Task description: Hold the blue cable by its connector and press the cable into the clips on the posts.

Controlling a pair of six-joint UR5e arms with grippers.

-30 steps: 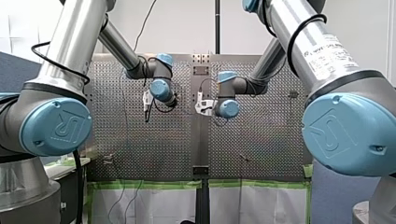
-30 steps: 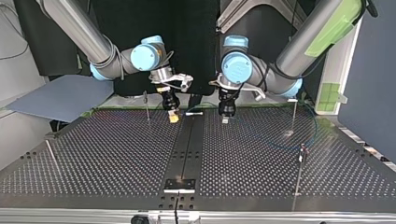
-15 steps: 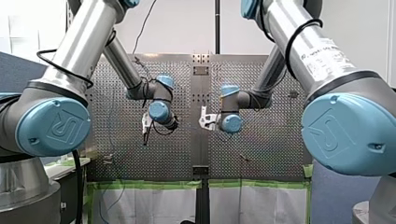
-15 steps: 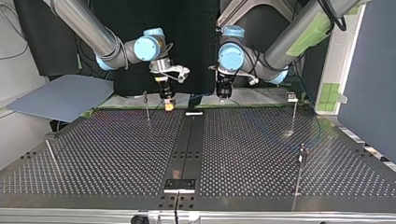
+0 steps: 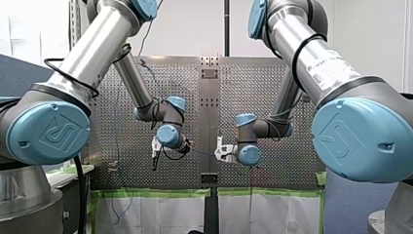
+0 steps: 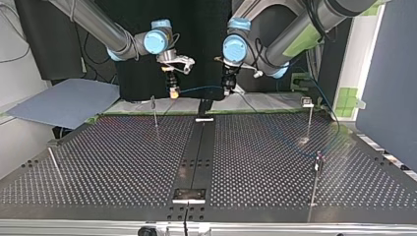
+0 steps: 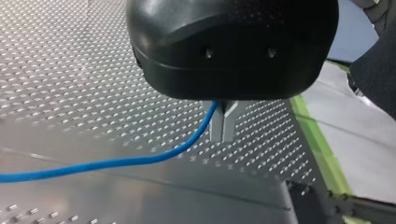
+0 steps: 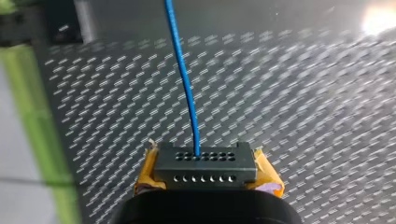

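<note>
In the right wrist view my right gripper (image 8: 205, 161) is shut on a black connector (image 8: 205, 169), gripped between its yellow pads (image 8: 147, 175). The blue cable (image 8: 183, 79) leaves the connector and runs straight ahead. My left gripper (image 7: 222, 133) has its metal fingers shut on the blue cable (image 7: 140, 161), which trails off to one side above the perforated table. In the top view both grippers hang above the table's far edge, right gripper (image 6: 172, 91) and left gripper (image 6: 227, 89), with the cable (image 6: 199, 89) stretched between them.
Thin posts stand on the table (image 6: 123, 162): one (image 6: 154, 112) at the far left of the top view, one with a clip (image 6: 308, 115) at the far right, another (image 6: 315, 179) nearer at the right. A grey sheet (image 6: 64, 101) lies beyond the left corner.
Both arms have drawn back from over the table to beyond its far edge in the top view, and lower in the front view. The cable now spans between the grippers.
</note>
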